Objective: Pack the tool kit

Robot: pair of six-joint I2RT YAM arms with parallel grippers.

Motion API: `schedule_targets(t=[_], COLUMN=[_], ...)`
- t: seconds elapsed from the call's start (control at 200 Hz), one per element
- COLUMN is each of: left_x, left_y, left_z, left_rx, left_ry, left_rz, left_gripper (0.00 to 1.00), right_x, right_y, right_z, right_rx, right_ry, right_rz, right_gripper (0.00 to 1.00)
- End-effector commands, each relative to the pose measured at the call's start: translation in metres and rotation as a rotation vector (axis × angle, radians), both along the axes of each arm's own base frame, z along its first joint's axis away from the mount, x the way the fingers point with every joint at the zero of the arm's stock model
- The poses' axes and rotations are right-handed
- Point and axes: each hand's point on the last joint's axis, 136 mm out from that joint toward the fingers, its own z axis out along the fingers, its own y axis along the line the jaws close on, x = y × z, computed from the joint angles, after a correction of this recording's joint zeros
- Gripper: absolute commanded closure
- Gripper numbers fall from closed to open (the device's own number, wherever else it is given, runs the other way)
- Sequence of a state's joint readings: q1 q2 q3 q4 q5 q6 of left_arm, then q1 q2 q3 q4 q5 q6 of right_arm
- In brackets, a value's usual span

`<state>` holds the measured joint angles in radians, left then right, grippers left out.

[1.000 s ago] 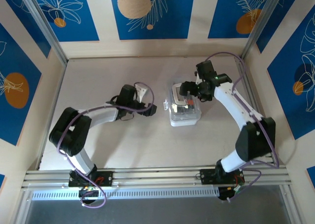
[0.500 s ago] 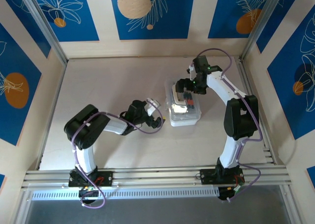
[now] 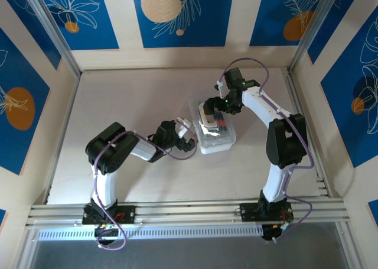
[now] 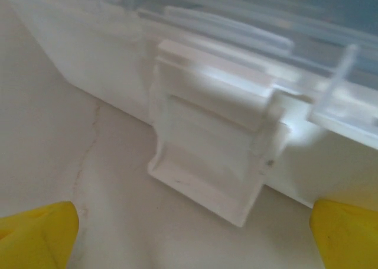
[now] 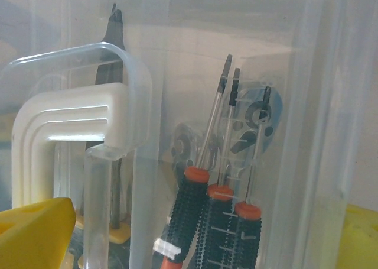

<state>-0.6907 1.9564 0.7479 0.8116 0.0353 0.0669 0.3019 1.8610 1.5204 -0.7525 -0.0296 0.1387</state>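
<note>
Top view, what could go wrong: the left gripper is just beside the left side of the case; a push from there could slide the case along the table, because nothing holds it down
Top view, hands: both grippers are spread wide and hold nothing; the right gripper is at the upper end of the case
Top view, place: the case sits a bit right of the middle of the frame

Left wrist view, what could go wrong: the yellow fingers are spread in the two bottom corners, so they could close beside the latch and miss it
Left wrist view, look: the latch is a white flap in the middle; I cannot tell if it is snapped shut

Right wrist view, what could go wrong: the wide fingers could bump the handle and tip the case
Right wrist view, look: clear walls, three screwdrivers with red-ringed black grips at the bottom middle, pliers at the upper left
</note>
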Motion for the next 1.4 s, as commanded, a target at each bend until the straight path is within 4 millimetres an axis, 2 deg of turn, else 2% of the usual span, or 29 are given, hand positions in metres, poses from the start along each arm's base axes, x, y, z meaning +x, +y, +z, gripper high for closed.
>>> schedule_targets(t=[0.0,0.125,0.46,1.01,1.391], left_x=[0.022,0.027,0.033,0.027,0.025], left_y=[0.008,0.02,0.037,0.054,0.061], left_z=[0.006,0.004,0.007,0.054,0.061], left_rx=[0.023,0.037,0.058,0.091,0.105], left_ry=[-0.035,-0.021,-0.002,-0.074,-0.082], left_rz=[0.121,0.181,0.25,0.273,0.286], left_gripper=[0.0,0.0,0.0,0.0,0.0], right_x=[-0.019,-0.02,-0.022,-0.025,-0.028], right_y=[0.034,0.033,0.032,0.029,0.028], right_z=[0.004,0.005,0.003,-0.001,-0.003], right_rx=[0.094,0.093,0.099,0.111,0.115], right_ry=[0.06,0.063,0.071,0.081,0.085], right_rz=[0.106,0.108,0.11,0.101,0.099], right_gripper=[0.0,0.0,0.0,0.01,0.01])
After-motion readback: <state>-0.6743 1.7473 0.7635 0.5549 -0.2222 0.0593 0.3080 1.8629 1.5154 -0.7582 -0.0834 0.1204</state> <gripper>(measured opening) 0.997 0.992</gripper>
